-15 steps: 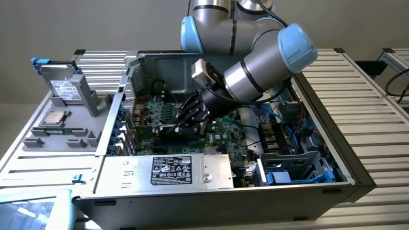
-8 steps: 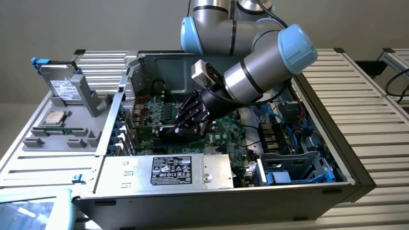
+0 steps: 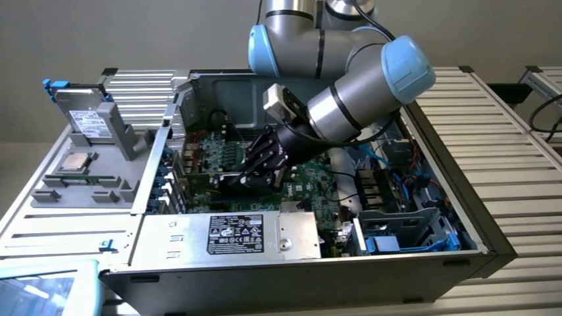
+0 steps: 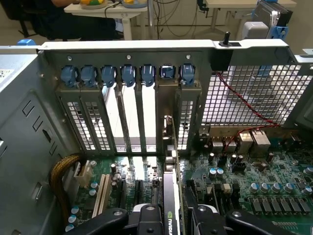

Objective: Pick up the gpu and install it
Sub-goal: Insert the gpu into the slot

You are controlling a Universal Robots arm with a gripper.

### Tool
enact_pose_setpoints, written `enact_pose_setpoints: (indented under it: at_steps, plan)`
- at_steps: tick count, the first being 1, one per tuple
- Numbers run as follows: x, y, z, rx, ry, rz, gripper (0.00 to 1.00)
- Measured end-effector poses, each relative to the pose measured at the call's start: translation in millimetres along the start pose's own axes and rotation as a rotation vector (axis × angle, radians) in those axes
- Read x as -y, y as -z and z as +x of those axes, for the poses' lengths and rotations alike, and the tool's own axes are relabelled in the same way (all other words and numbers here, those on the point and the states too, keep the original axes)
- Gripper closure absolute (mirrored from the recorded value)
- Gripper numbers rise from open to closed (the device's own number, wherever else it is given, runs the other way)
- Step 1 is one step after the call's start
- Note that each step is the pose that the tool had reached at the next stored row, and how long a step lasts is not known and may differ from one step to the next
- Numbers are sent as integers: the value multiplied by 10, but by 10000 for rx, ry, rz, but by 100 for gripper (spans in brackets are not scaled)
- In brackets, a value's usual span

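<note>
Inside the open computer case (image 3: 290,280), the end effector (image 4: 172,218) clamps the slim black gpu (image 4: 170,193) edge-on.

Robotics lab or workshop: arm (image 3: 369,99) over opened PC case (image 3: 290,284) on slatted metal table (image 3: 501,131); white desks (image 4: 112,9), hanging cables (image 4: 166,12) behind.

Open computer case (image 3: 290,284) on slatted bench (image 3: 514,138)

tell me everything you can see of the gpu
The gpu is seen edge-on: a thin black card with a green logo, its silver end bracket at the rear slot openings. It stands upright over the green motherboard inside the computer case, clamped between the fingers of the claw.
</note>
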State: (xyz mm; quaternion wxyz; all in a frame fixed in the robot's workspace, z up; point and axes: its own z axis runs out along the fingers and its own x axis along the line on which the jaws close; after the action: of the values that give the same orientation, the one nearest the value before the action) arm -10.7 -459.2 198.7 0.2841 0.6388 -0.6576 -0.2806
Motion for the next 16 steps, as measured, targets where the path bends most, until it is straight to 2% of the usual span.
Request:
enact_pose_setpoints:
  at_steps: [16]
  plan:
    - [17, -17, -1, 4, 0, 0, 73]
